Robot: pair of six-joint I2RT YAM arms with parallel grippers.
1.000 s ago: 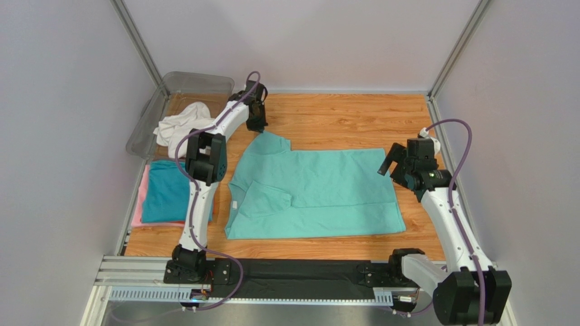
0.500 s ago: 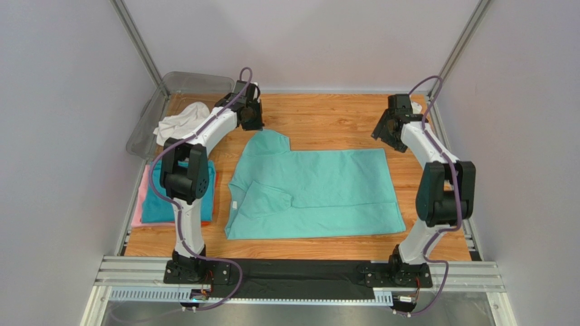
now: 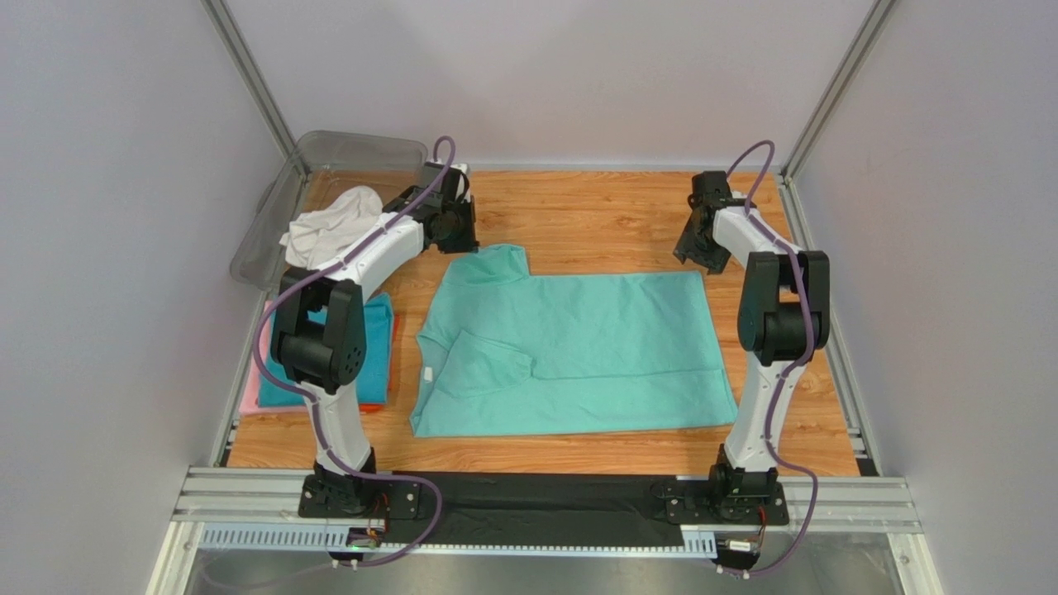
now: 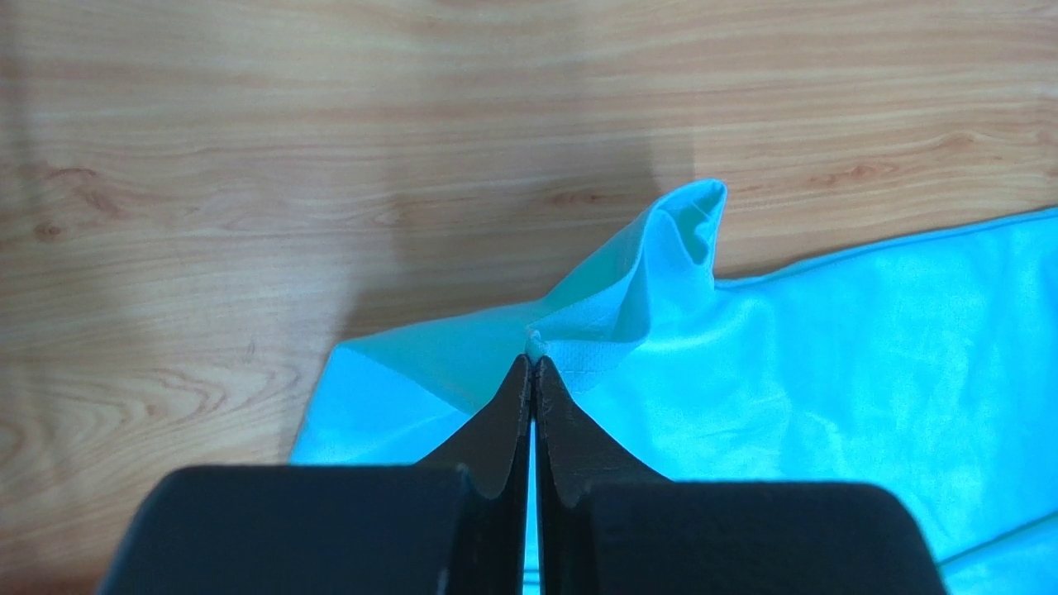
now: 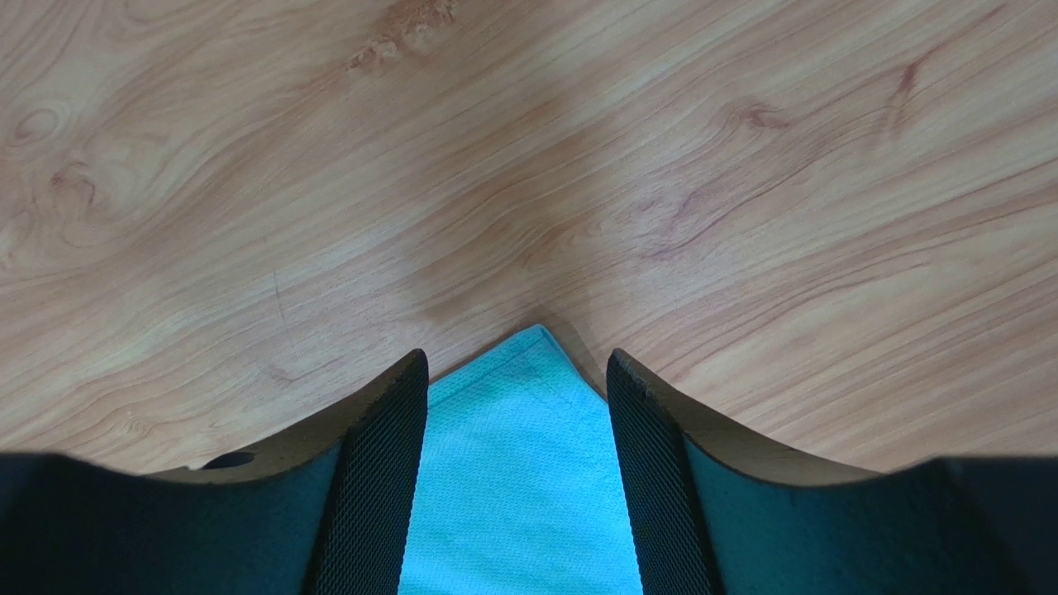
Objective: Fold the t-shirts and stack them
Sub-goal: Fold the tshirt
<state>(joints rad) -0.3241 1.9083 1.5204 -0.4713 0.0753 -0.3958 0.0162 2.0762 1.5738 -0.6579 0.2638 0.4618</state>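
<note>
I'm looking at a wood-grain counter [image 3: 596, 217] boxed in by plain grey walls [image 3: 547, 74], with metal posts [image 3: 255, 81] rising at the far corners. The green tee [image 3: 571, 353] lies spread flat across the middle of the top view, one sleeve folded inward at its lower left. My left hand [image 4: 532, 360] is at the tee's upper-left sleeve, fingers pressed together, with a raised fold of the cloth pinched at their tips. My right hand [image 5: 515, 372] sits at the tee's upper-right corner, fingers parted, with the corner lying between them. At upper left a clear bin [image 3: 360, 151] holds a crumpled white tee [image 3: 325, 223]. Below it a folded teal tee [image 3: 379, 341] lies on a pink tee [image 3: 248, 391].
</note>
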